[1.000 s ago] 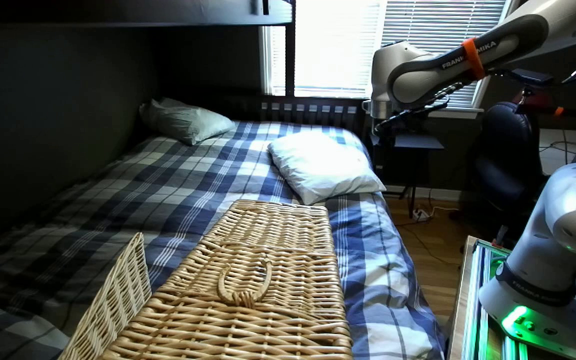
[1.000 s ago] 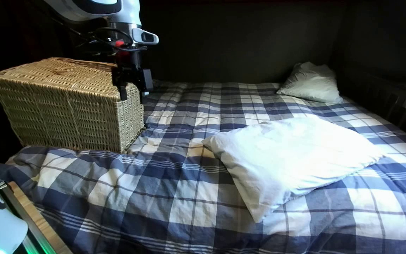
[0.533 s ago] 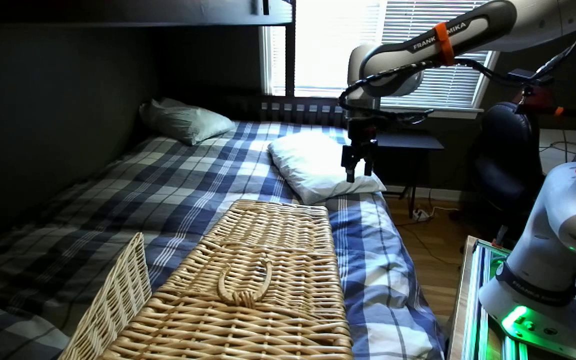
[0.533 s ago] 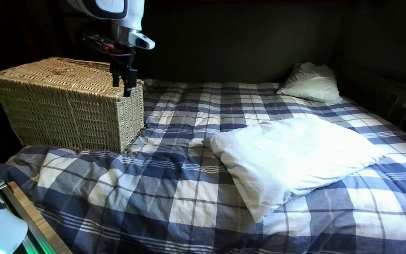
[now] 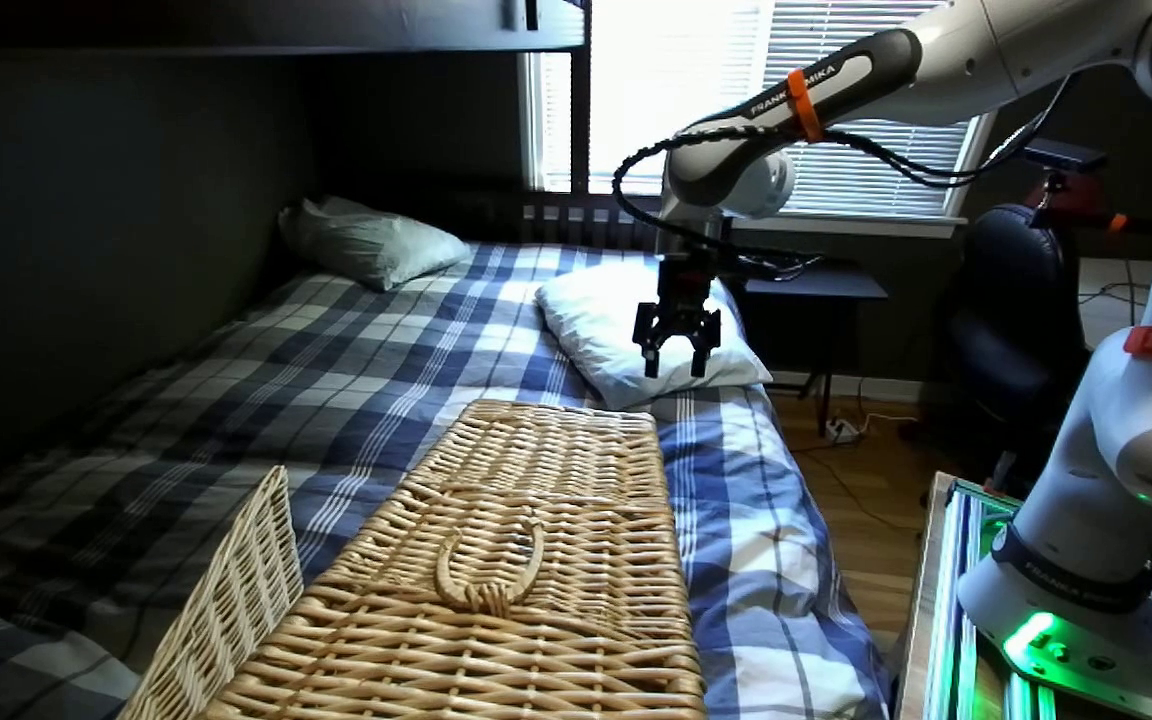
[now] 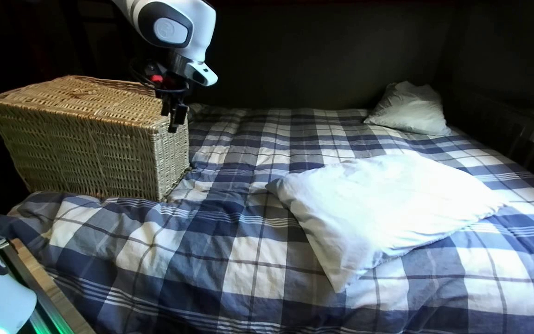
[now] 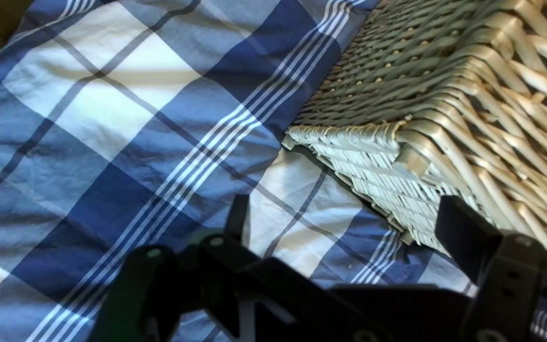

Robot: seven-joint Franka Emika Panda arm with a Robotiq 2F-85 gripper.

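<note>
Judging by its close weave, the wicker hamper (image 6: 91, 148), which sits on the plaid bedspread (image 6: 239, 250) at the left of the frame in an exterior view, should handle as a stiff, bulky box. It is probably light for its size if empty, but the top looks closed and any contents are hidden, so its weight is a guess. The ribbed cane looks rough enough not to be slippery; the walls would likely give slightly, and a hard pinch on a single strand could crack it. The body appears too wide for the claw (image 5: 675, 364) to span, so the loop handle (image 5: 489, 590), at the lower middle of the frame in an exterior view, seems the best hold, with the braided top edge (image 7: 468, 88) as a fallback.

The claw's fingers stand well apart with nothing between them. In the wrist view the hamper fills the upper right of the frame, one top corner pointing toward the middle; the finger (image 7: 463, 232) at the right overlaps its pale end wall (image 7: 373, 171), while the finger (image 7: 239, 216) nearer the middle overlaps the bedspread. Contact with the cane cannot be made out; the claw seems to hang just beside the hamper. In an exterior view it shows right of centre, just past the hamper's far end, before a white pillow (image 5: 601, 325).
</note>
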